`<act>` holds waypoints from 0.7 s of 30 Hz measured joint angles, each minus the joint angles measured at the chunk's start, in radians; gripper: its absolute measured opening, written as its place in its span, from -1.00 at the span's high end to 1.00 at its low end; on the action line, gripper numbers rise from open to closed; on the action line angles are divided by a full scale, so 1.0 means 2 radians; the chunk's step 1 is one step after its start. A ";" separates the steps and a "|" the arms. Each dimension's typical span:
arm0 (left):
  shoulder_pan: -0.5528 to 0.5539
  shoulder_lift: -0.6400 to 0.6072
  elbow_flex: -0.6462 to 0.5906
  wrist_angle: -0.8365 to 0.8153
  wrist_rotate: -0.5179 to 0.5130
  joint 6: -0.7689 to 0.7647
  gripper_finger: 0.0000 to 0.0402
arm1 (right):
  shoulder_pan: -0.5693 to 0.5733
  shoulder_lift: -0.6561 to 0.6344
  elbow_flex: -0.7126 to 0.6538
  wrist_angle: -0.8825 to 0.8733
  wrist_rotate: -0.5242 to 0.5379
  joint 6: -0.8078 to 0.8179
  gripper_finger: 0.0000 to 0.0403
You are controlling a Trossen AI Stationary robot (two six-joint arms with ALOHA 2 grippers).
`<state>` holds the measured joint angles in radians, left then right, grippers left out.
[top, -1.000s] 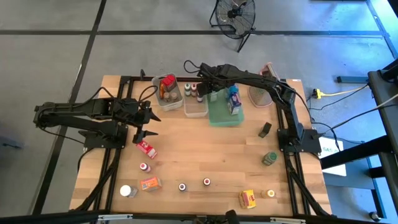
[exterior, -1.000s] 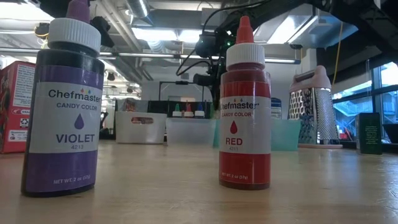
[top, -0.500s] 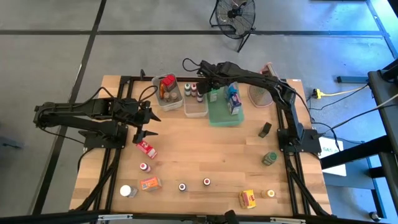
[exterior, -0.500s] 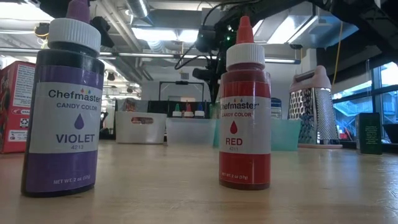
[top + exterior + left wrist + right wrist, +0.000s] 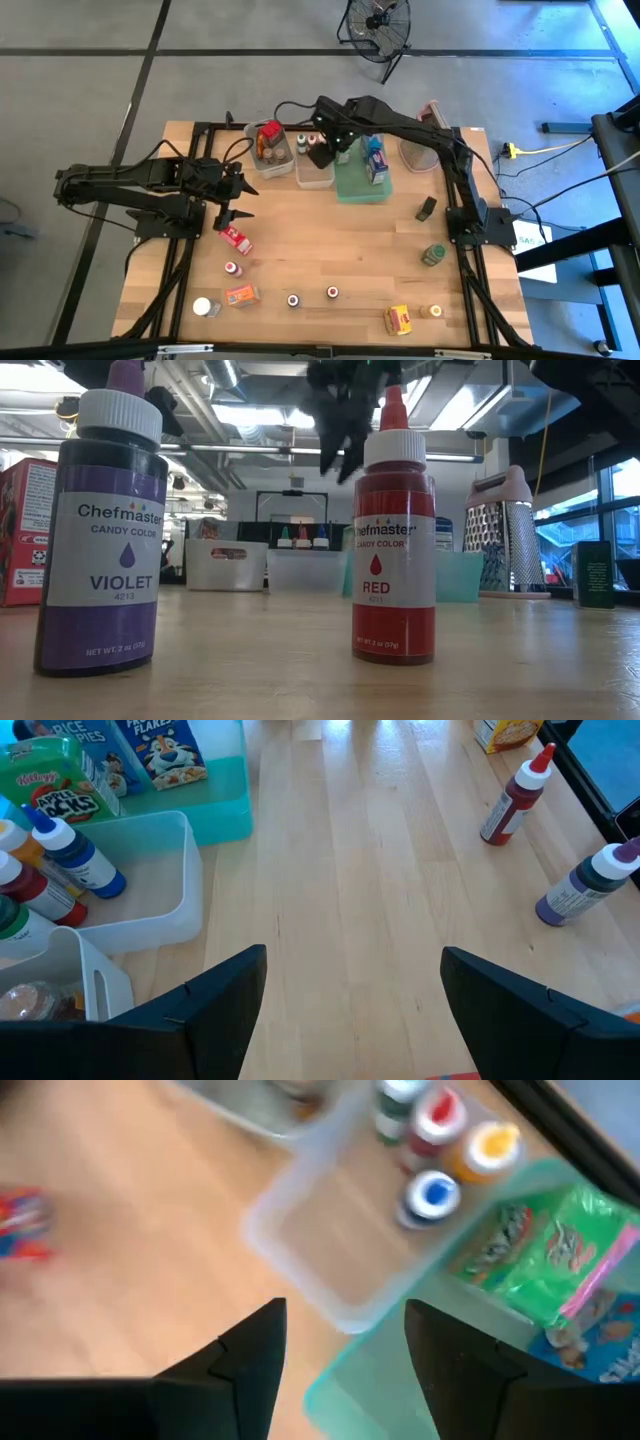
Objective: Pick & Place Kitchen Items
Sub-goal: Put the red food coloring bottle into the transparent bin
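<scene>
From overhead I see the right gripper (image 5: 322,152) raised over the middle clear bin (image 5: 316,176) at the table's far edge, and only its wrist camera shows me its fingers (image 5: 250,1355) spread with nothing between them, above four capped bottles (image 5: 432,1192) standing in that bin beside the green tray (image 5: 390,1380) with its cereal boxes (image 5: 545,1255). The left gripper (image 5: 238,198) waits at the table's left side, its fingers (image 5: 225,995) wide apart and empty over bare wood near a small red box (image 5: 237,238). The table-level camera alone lets me read the labels of the violet bottle (image 5: 104,525) and the red bottle (image 5: 394,530) on the near part of the table, where the overhead view also shows me more small items scattered.
</scene>
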<state>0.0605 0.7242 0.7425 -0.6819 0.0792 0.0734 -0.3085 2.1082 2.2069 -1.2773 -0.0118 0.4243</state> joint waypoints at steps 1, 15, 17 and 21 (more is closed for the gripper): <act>0.000 0.000 0.000 0.000 0.000 0.000 -0.47 | 0.008 0.000 0.017 -0.008 0.000 -0.007 -0.03; 0.000 0.000 0.000 0.000 0.000 0.006 -0.47 | 0.149 -0.041 0.071 -0.082 -0.026 -0.078 -0.03; 0.000 0.000 0.000 0.000 0.000 0.009 -0.47 | 0.172 -0.042 0.070 -0.083 -0.023 -0.078 -0.03; 0.000 0.000 0.000 0.001 0.000 0.009 -0.47 | 0.219 -0.042 0.054 -0.082 0.009 -0.081 -0.03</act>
<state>0.0607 0.7246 0.7425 -0.6801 0.0790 0.0917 0.1287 2.0247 2.3151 -1.4413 0.0070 0.2633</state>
